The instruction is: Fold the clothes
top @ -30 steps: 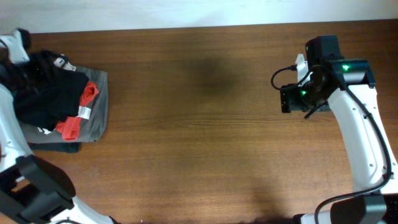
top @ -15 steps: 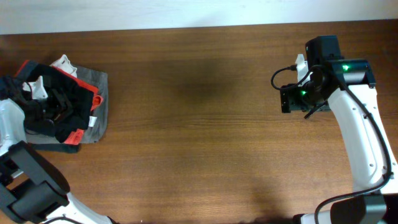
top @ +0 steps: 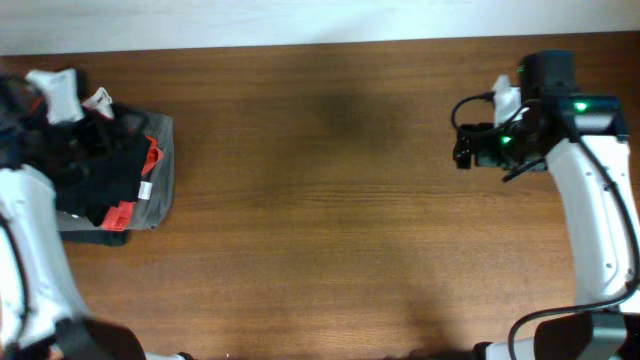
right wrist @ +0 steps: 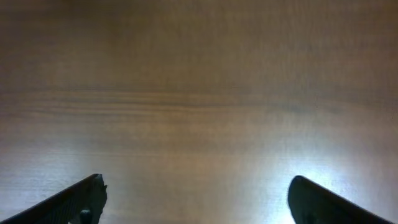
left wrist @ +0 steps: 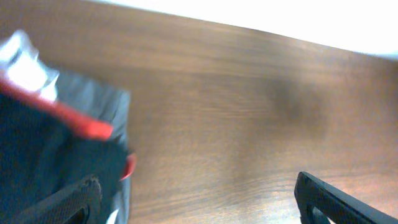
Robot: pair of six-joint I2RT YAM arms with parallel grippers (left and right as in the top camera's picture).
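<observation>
This looks like a robotics lab or test bench rather than a home. A bare brown wooden table (top: 320, 220) fills the overhead view, with a plain white wall strip (top: 300, 18) along its 12 o'clock edge. Two white-and-black robot arms work at it: the left arm (top: 25, 250) at 9 o'clock and the right arm (top: 600, 230) at 3 o'clock, the latter with exposed black cables (top: 468, 103) and a lit green indicator (top: 580, 105). Between 9 and 10 o'clock, black leggings (top: 95, 170) lie heaped on grey folded garments (top: 162, 165), set out like test material.
</observation>
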